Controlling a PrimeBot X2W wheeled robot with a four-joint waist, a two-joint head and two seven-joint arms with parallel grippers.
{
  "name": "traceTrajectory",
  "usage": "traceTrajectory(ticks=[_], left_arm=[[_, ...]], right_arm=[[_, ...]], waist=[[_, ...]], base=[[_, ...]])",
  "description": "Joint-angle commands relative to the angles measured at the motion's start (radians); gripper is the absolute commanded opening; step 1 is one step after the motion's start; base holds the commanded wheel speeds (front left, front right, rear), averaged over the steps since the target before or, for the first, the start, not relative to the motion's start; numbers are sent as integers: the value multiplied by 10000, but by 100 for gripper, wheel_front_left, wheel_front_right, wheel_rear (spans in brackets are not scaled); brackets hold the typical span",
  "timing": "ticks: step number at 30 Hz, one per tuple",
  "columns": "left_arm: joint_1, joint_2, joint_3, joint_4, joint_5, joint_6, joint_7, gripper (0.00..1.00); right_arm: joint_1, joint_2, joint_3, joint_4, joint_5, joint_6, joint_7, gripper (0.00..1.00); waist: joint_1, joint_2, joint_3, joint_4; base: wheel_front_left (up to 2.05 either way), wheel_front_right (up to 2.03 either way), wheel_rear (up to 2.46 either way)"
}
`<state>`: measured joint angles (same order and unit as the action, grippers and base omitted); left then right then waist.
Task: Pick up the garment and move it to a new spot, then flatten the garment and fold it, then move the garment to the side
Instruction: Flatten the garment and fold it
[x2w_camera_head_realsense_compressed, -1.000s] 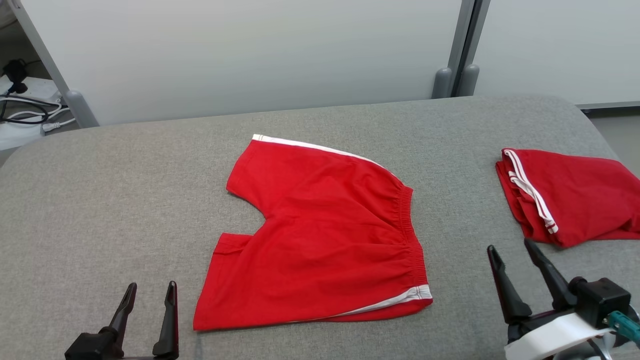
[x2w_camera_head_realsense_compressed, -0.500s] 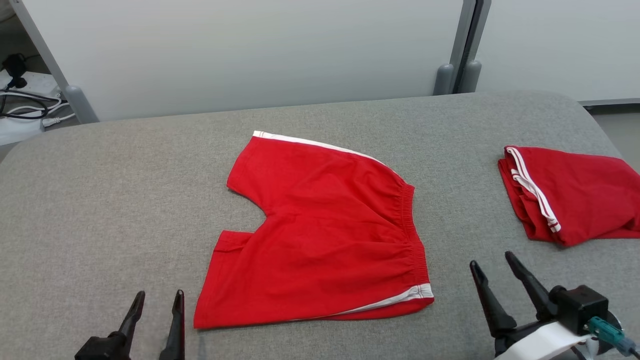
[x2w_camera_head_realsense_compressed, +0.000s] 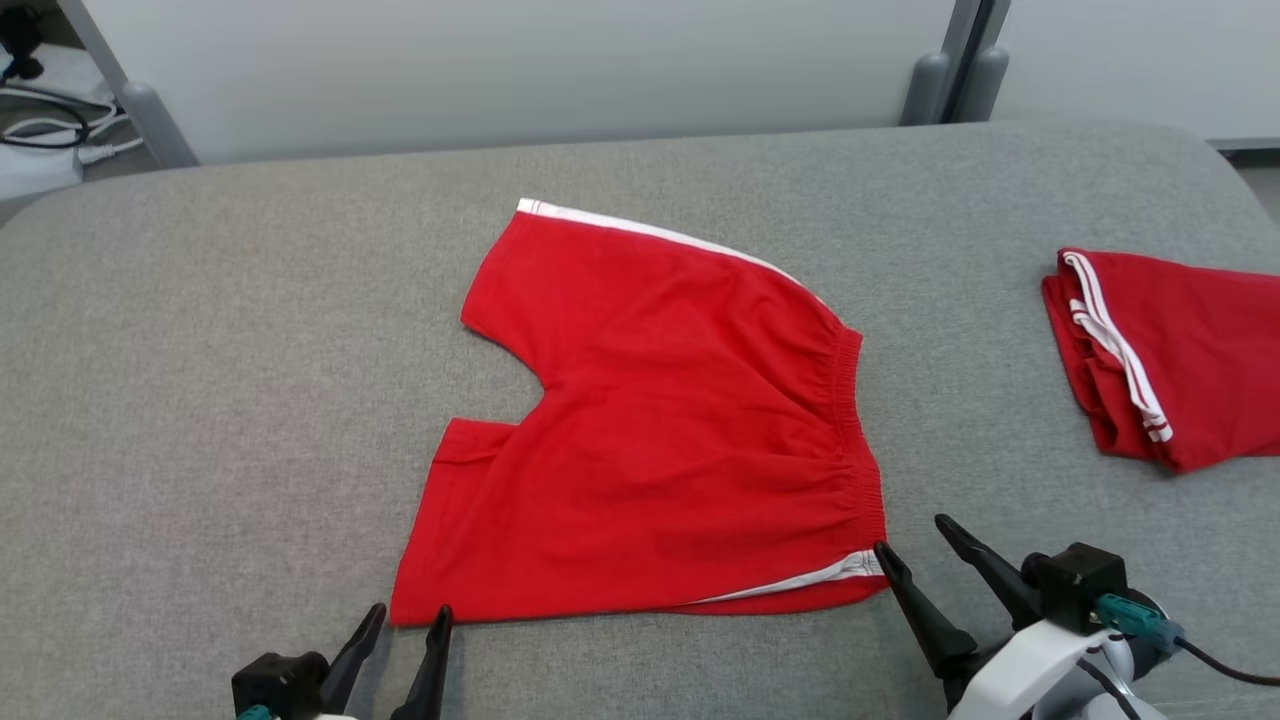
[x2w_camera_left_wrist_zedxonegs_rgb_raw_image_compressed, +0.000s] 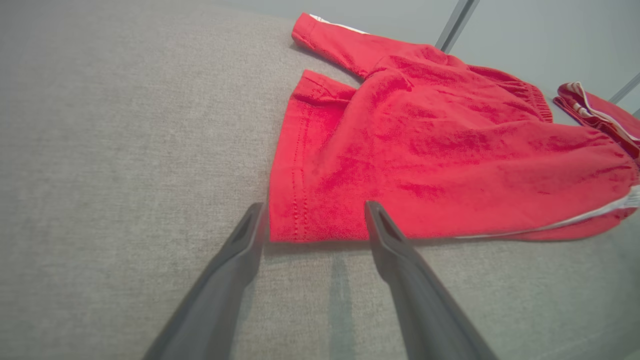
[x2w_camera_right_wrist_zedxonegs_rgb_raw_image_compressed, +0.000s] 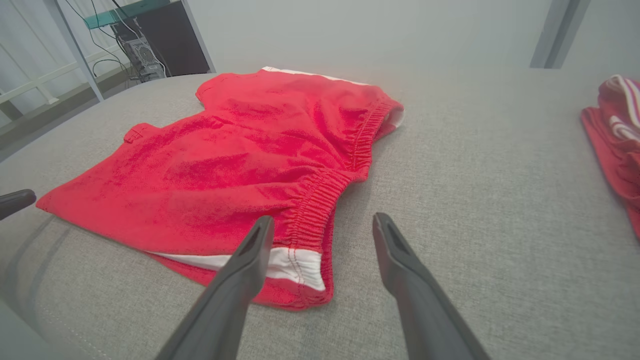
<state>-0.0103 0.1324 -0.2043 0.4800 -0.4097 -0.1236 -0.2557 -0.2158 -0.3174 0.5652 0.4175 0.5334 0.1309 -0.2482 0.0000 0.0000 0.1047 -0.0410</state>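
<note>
Head view: red shorts (x2w_camera_head_realsense_compressed: 650, 430) lie flat in the middle of the grey pad (x2w_camera_head_realsense_compressed: 200, 350), waistband to the right. The left gripper (x2w_camera_head_realsense_compressed: 411, 610), jaws open, sits at the near hem corner. The right gripper (x2w_camera_head_realsense_compressed: 911, 534), also open, sits at the near waistband corner. A folded garment (x2w_camera_head_realsense_compressed: 1190, 350) lies well to the right. Left wrist view: the fingertips bracket the hem corner, holding nothing. Right wrist view: one fingertip overlaps the white stripe and the other is over bare pad.

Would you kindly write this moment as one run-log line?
shorts: spread flat | left gripper: open by hem corner | right gripper: open by waistband corner | held: nothing
</note>
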Motion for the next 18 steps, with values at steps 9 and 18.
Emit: traceTrajectory(ticks=[9,18], left_arm=[[-1000,633,-384,15,-908,-70,-61,100],[-1120,939,-1159,-130,-1750,-70,-61,100]], right_arm=[[-941,-333,1558,592,1124,-2,-26,100],[-1404,-614,2531,953,2067,-2,36,0]], waist=[[0,0,550,290],[0,0,732,474]], base=[[0,0,0],[0,0,0]])
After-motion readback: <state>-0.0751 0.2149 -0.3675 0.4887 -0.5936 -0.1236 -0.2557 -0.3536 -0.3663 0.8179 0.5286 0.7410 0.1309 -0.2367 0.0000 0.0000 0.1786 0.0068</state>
